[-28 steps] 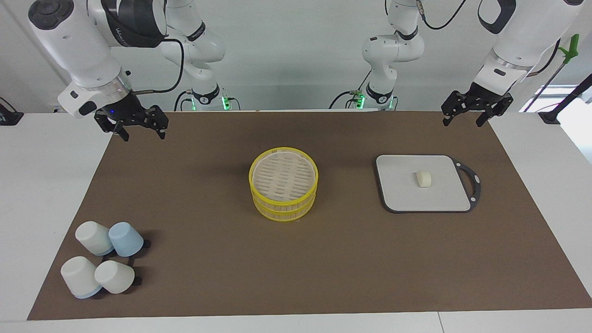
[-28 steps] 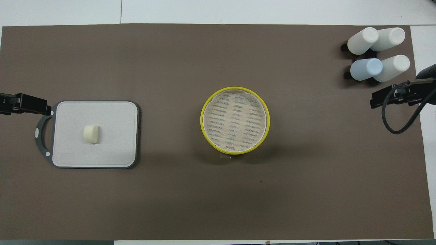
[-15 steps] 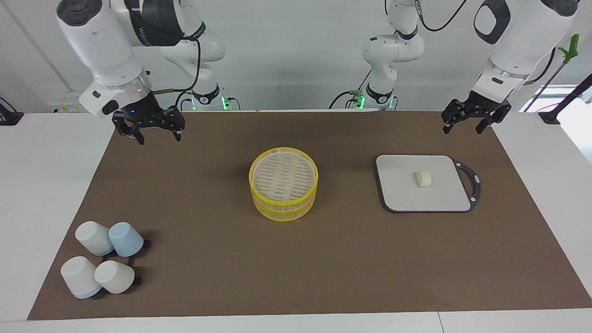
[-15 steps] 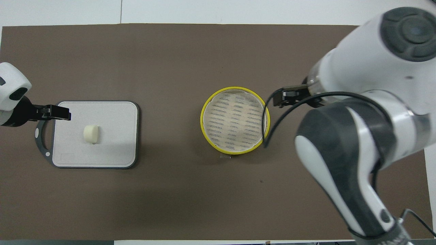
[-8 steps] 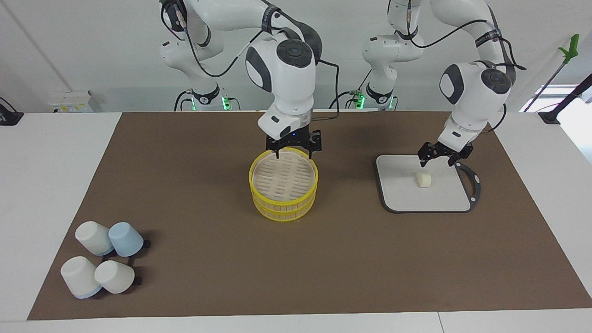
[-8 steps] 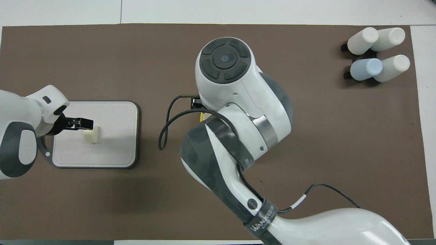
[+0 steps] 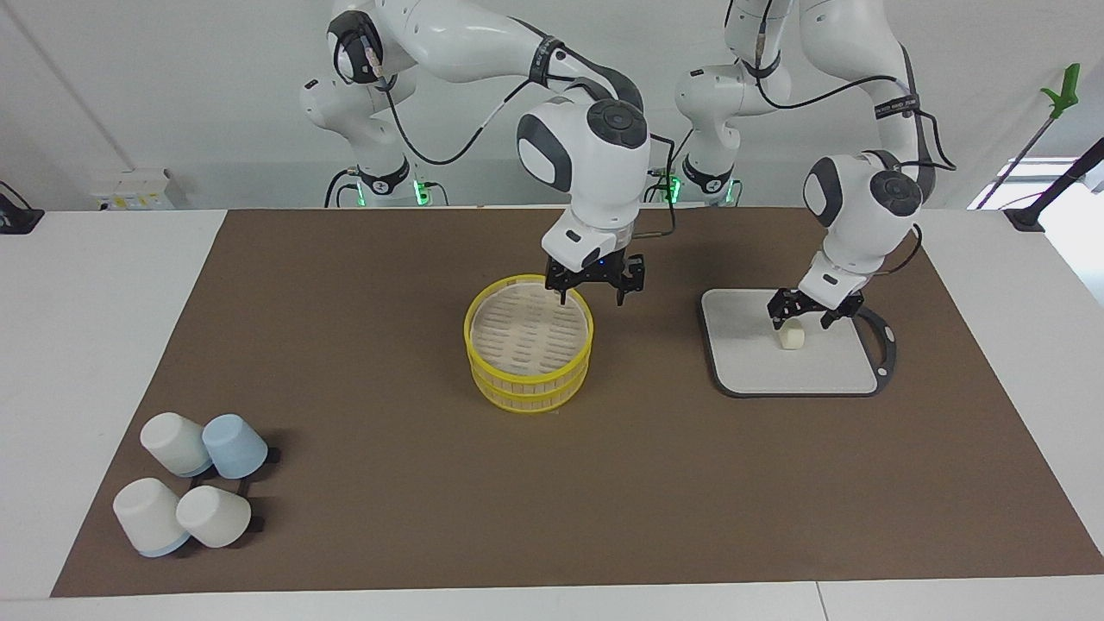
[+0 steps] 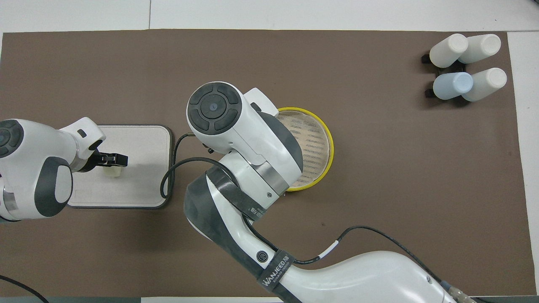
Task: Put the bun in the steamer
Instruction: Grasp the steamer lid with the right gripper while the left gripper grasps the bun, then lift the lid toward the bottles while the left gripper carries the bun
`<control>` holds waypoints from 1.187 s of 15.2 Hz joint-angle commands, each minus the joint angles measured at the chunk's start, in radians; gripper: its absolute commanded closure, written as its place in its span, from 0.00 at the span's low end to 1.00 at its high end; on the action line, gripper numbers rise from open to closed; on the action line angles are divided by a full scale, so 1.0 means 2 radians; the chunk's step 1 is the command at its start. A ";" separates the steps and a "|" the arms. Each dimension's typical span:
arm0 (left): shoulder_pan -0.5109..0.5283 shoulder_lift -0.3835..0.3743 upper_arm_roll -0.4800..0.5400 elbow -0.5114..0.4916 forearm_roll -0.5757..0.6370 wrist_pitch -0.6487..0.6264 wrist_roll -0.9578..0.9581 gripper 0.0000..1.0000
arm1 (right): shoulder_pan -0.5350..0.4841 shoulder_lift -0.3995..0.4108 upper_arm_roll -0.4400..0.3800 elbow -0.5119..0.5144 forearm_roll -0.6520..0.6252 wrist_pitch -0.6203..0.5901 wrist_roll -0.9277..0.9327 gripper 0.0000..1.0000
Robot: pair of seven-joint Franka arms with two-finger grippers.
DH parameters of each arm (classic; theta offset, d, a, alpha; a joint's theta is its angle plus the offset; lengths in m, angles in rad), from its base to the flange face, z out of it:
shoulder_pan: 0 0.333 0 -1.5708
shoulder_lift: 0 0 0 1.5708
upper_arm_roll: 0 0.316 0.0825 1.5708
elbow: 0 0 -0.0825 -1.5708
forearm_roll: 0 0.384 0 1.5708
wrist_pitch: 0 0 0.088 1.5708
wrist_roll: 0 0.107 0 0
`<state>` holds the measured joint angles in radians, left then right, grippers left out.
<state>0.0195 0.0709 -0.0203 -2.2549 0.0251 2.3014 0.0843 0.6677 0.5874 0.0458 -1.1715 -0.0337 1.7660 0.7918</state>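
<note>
Left gripper [image 7: 804, 317] low over the grey cutting board [image 7: 742, 362], fingers spread, straddling the bun [image 7: 791, 338]; not yet closed on it, contact not discernible. Overhead view agrees: black fingertips [image 8: 120, 159] right over the bun [image 8: 113, 171], which sits on the board [image 8: 139, 185] toward the handle end. Spread stance judged as pre-grasp: room for the soft dough lump before pinching.

Right gripper [image 7: 595, 286] over the steamer's [image 7: 528, 341] rim on the side toward the board, fingers apart, one tip inside the rim line, the other outside. Touching or merely hovering: cannot say. Judged as setting up to take the slatted top tier by its edge, since the bun can only go in once the basket is opened; alternatively just steadying the stack. Right arm's bulk hides much of the steamer [image 8: 326, 145] from above.

Relative to the steamer: cutting board beside it toward the left arm's end of the table, well apart; black handle [image 7: 880, 341] pointing away from the steamer. Four upturned cups [image 7: 194, 492], three white and one pale blue, clustered farther from the robots than the steamer, toward the right arm's end; not involved.

Task stage, judged: early, bun not yet lifted, steamer top tier in place.
</note>
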 commanded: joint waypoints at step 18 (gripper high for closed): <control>-0.045 0.016 -0.004 0.153 0.002 -0.171 -0.110 0.71 | -0.007 -0.005 0.001 -0.089 0.000 0.086 0.021 0.48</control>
<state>-0.0149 0.0806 -0.0328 -2.0190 0.0254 2.0310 -0.0493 0.6640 0.5996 0.0426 -1.3111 -0.0334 1.9094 0.8140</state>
